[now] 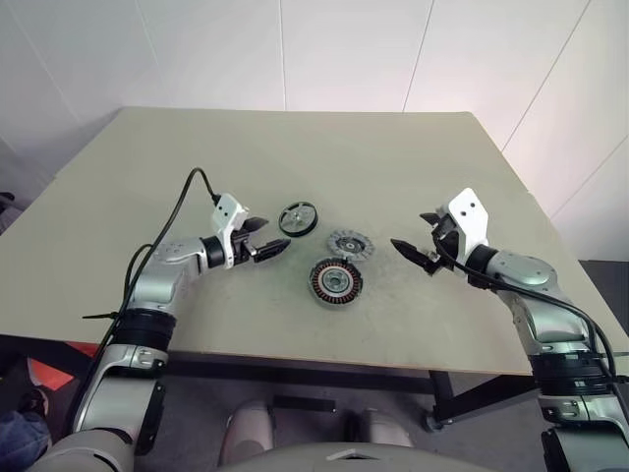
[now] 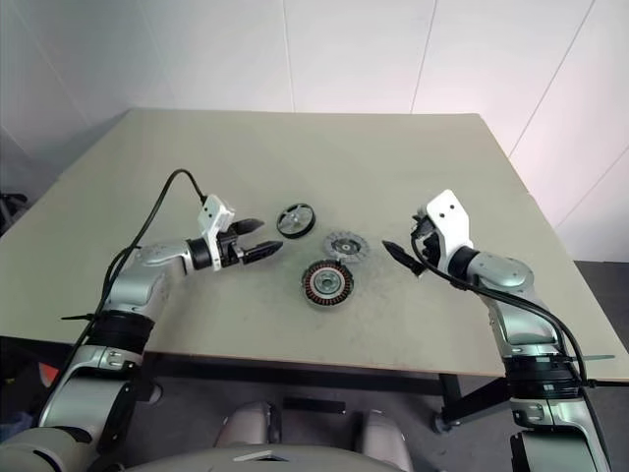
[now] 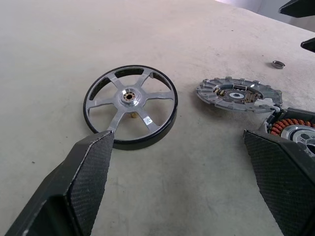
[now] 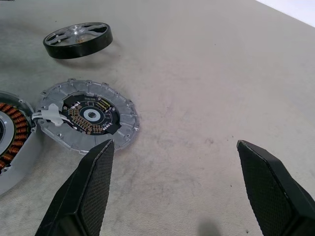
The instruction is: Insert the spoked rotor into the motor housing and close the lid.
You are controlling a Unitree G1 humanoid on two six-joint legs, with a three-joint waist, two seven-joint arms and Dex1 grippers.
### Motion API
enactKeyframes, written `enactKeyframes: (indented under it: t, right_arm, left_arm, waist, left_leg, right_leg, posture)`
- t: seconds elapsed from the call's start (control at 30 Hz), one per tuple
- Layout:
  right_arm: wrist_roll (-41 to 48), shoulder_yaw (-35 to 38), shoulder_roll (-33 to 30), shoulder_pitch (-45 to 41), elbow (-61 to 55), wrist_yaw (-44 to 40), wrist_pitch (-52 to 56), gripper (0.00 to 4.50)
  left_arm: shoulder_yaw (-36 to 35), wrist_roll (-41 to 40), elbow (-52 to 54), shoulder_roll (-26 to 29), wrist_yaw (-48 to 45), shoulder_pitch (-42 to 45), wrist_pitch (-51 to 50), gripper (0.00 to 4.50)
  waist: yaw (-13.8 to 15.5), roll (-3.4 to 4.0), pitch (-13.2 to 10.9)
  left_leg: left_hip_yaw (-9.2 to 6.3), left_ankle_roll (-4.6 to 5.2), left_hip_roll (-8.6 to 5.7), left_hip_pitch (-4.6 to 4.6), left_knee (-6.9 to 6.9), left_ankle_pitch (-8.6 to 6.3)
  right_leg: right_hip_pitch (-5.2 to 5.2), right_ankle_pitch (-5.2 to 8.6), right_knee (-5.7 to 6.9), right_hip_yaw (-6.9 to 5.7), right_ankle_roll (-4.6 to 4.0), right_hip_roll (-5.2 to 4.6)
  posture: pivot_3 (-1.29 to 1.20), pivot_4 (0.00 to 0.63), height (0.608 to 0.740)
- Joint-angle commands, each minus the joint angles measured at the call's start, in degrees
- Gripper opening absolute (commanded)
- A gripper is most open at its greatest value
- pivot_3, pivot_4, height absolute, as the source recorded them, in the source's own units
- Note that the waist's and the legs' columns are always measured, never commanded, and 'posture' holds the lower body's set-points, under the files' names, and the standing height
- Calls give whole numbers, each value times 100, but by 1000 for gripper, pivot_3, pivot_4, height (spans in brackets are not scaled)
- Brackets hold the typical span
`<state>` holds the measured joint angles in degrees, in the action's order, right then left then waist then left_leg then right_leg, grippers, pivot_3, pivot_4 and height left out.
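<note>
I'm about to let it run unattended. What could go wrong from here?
The lid lies touching the motor housing, so lifting either may drag the other. The spoked rotor lies flat, leaving little rim for the open left end effector to pinch. A small loose ring could get knocked away.

Before my right gripper (image 4: 172, 162), fingers spread wide and holding nothing: the lid (image 4: 87, 115), flat on the table (image 4: 206, 64), grey slotted rim, dark centre. Touching its edge, the motor housing (image 4: 12, 137), coppery windings showing. Farther off, apart, the spoked rotor (image 4: 78, 39), black-rimmed.
</note>
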<state>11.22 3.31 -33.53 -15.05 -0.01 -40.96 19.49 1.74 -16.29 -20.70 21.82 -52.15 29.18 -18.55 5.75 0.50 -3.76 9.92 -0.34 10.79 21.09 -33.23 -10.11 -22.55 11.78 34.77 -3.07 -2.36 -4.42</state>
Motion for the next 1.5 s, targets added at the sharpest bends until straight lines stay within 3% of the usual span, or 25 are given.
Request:
enactKeyframes:
  t: [0.03, 0.43, 1.03, 1.13, 1.43, 1.5]
  right_arm:
    - [19, 95, -75, -70, -79, 21, -21, 4500]
    - [183, 295, -60, -74, 182, 77, 250, 4500]
    - [47, 595, -118, -592, 2407, 454, 572, 4500]
    - [-30, 536, -142, -632, 2560, 462, 525, 3957]
    - [-191, 239, -155, -538, 2406, 399, 318, 797]
    - [-179, 235, -140, -511, 2316, 410, 327, 555]
  left_arm:
    - [-34, 9, 73, 22, -19, 147, 114, 4444]
    - [9, -7, 157, -15, -10, 112, 88, 4444]
    - [51, 32, 206, -90, 33, 13, 154, 4444]
    - [29, 37, 209, -80, 78, 9, 171, 4482]
    - [-42, 19, 179, 14, 144, 4, 211, 4482]
    - [-44, 19, 175, 20, 148, 7, 216, 4482]
  waist:
    - [-3, 0, 0]
    - [0, 0, 0]
    - [-1, 0, 0]
    - [-2, -1, 1]
    - [-3, -2, 2]
    - [0, -3, 2]
  left_leg:
    - [0, 0, 0, -1, 0, 0]
    - [0, 0, 0, 0, 0, 0]
    - [4, 0, -1, -8, -5, 0]
    - [4, 1, -1, -15, -8, 0]
    - [3, 0, -1, -23, -10, 0]
    - [3, 0, -2, -23, -11, 0]
  right_leg:
    - [0, 1, 0, 0, 2, 0]
    - [0, -2, 0, 0, -4, 0]
    - [10, -4, 0, 0, -7, -1]
    - [18, -4, 0, 0, -7, -1]
    - [26, 5, 0, 0, 8, -2]
    - [28, 10, -1, 0, 16, -3]
  posture:
    - [0, 0, 740]
    - [0, 0, 740]
    - [0, 0, 740]
    - [0, 0, 740]
    - [0, 0, 740]
    - [0, 0, 740]
